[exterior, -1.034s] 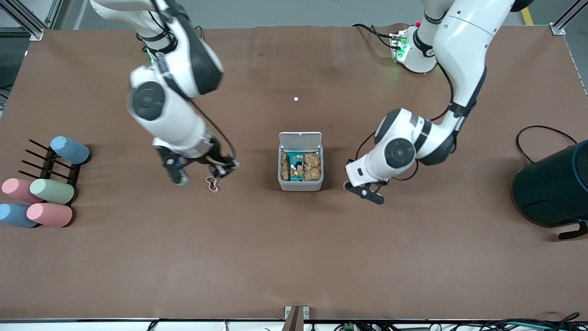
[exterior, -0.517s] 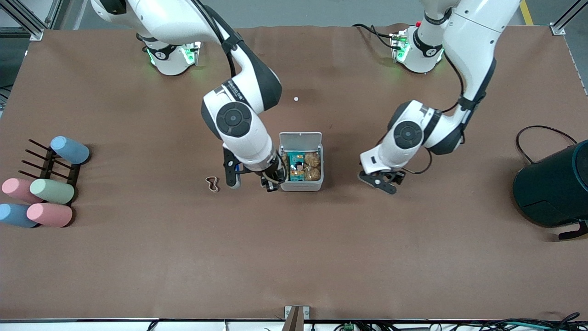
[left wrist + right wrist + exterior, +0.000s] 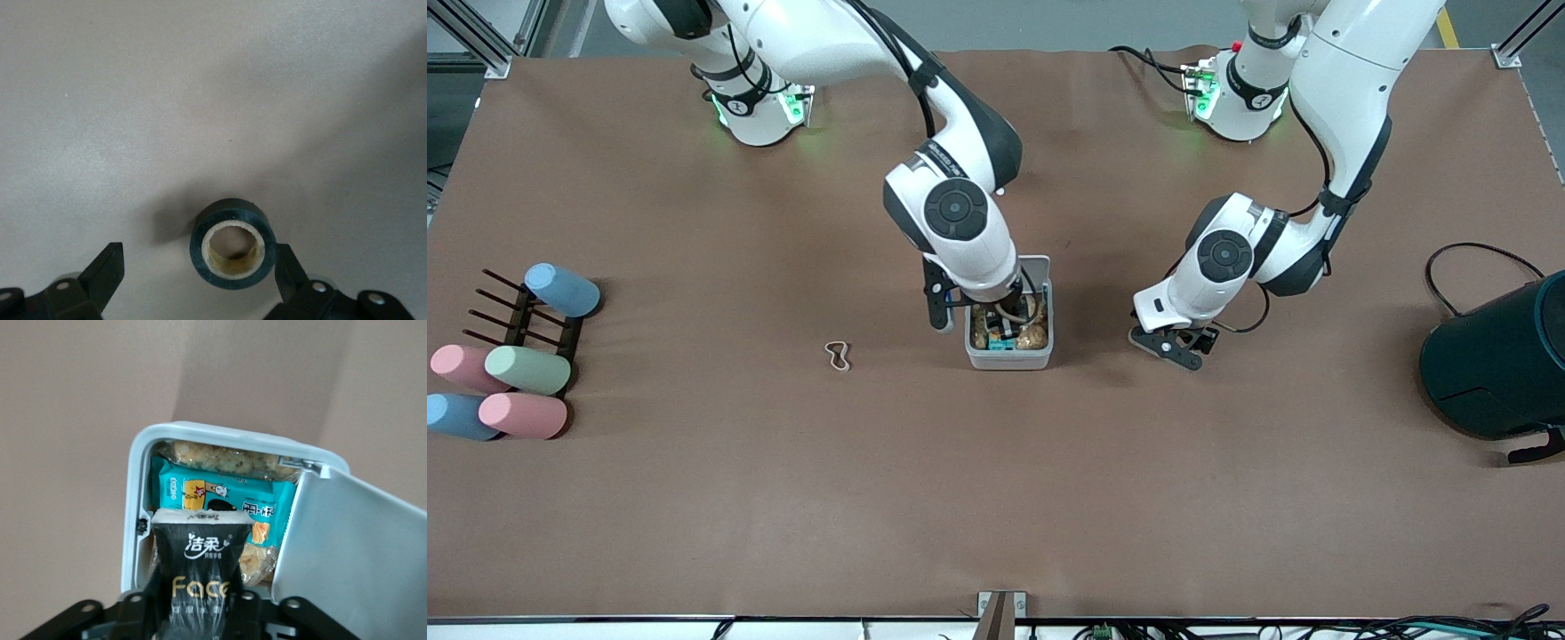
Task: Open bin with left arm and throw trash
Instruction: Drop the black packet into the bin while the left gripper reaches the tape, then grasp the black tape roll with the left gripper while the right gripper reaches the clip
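The snack box stands mid-table with its white lid (image 3: pixel 353 547) swung open; snack packets lie inside. My right gripper (image 3: pixel 1005 322) hangs over the snack box's opening, shut on the black snack packet with gold print (image 3: pixel 200 553); in the right wrist view the right gripper (image 3: pixel 200 613) holds the packet's end. My left gripper (image 3: pixel 1174 348) is low over the table beside the snack box, toward the left arm's end. In the left wrist view the left gripper (image 3: pixel 197 277) is open, with the dark tape roll (image 3: pixel 232 243) on the table between its fingers. The whitish rubber-band loop (image 3: pixel 837 356) lies toward the right arm's end.
A big dark teal bin (image 3: pixel 1503 364) with a black handle (image 3: pixel 1467 258) stands at the left arm's end. A dark rack (image 3: pixel 525 316) with several pastel cups (image 3: pixel 525 369) sits at the right arm's end.
My right arm has swung from beside the rubber band to over the open snack box, carrying the black packet. My left gripper has shifted a little toward the left arm's end.
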Robot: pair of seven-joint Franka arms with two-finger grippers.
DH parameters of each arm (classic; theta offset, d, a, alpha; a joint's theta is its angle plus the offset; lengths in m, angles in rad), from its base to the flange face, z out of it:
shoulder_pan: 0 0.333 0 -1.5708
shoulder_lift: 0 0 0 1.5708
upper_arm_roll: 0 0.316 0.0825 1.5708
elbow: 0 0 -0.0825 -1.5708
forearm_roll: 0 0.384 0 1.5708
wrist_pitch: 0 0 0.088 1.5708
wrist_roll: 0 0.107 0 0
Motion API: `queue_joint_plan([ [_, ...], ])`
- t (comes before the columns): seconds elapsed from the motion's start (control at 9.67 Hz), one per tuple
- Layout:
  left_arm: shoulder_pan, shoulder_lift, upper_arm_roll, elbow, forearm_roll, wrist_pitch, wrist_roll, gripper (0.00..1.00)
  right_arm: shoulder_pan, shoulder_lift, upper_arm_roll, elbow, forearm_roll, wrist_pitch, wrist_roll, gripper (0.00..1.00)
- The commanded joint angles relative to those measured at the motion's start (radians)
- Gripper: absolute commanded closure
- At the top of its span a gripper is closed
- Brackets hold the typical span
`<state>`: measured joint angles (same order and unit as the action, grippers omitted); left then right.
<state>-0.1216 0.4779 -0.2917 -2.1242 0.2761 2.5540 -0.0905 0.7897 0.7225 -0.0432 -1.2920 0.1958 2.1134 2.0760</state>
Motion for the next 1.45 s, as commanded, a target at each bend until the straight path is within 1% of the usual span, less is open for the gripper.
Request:
queue_joint_plan([
  [0.0,0.0,0.019,-0.026,-0.011,-0.018,0.038,-0.058,0.0,-0.016,0.009,0.002,0.022,0.008,-0.001,-0.01,0.4],
  [0.1,0.0,0.028,-0.026,-0.013,-0.018,0.052,-0.061,0.0,-0.026,0.009,0.002,0.022,0.007,-0.003,-0.005,0.0],
  [0.21,0.0,0.034,-0.026,-0.013,-0.018,0.058,-0.061,0.0,-0.03,0.006,0.0,0.022,0.007,-0.009,-0.007,0.0],
  [0.31,0.002,0.038,-0.026,-0.014,-0.018,0.068,-0.06,0.05,-0.047,0.0,0.0,0.022,0.008,-0.013,-0.008,0.0],
  [0.41,0.0,0.041,-0.026,-0.019,-0.015,0.092,-0.045,0.44,-0.079,-0.011,0.002,0.025,0.014,-0.015,-0.008,0.0],
  [0.52,0.0,0.044,-0.026,-0.019,-0.011,0.092,-0.04,0.8,-0.105,-0.037,0.003,0.025,0.014,-0.045,-0.011,0.0],
  [0.62,-0.004,0.042,-0.026,-0.017,-0.011,0.092,-0.041,1.0,-0.144,-0.067,0.003,0.026,0.016,-0.085,-0.025,0.0],
  [0.72,-0.009,0.035,-0.027,-0.01,-0.011,0.088,-0.049,1.0,-0.185,-0.116,-0.001,0.019,0.017,-0.093,-0.027,0.0],
  [0.83,-0.01,0.021,-0.029,0.013,-0.009,0.083,-0.04,1.0,-0.248,-0.149,0.0,0.008,0.014,-0.137,-0.036,0.0],
  [0.93,-0.01,-0.007,-0.046,0.053,-0.009,0.034,-0.038,1.0,-0.292,-0.163,0.002,0.008,0.016,-0.233,-0.16,0.0],
  [1.03,-0.01,-0.015,-0.096,0.14,-0.015,-0.069,-0.058,1.0,-0.328,-0.173,-0.001,0.002,0.016,-0.331,-0.338,0.0],
  [1.14,-0.021,-0.007,-0.143,0.262,-0.02,-0.201,-0.113,1.0,-0.367,-0.175,-0.003,-0.035,0.007,-0.349,-0.458,0.0],
  [1.24,-0.032,0.011,-0.182,0.362,-0.02,-0.306,-0.176,1.0,-0.41,-0.173,-0.003,-0.079,0.005,-0.348,-0.609,0.0],
  [1.34,-0.044,0.031,-0.217,0.412,-0.02,-0.351,-0.239,1.0,-0.447,-0.173,-0.004,-0.126,0.001,-0.342,-0.773,0.0],
])
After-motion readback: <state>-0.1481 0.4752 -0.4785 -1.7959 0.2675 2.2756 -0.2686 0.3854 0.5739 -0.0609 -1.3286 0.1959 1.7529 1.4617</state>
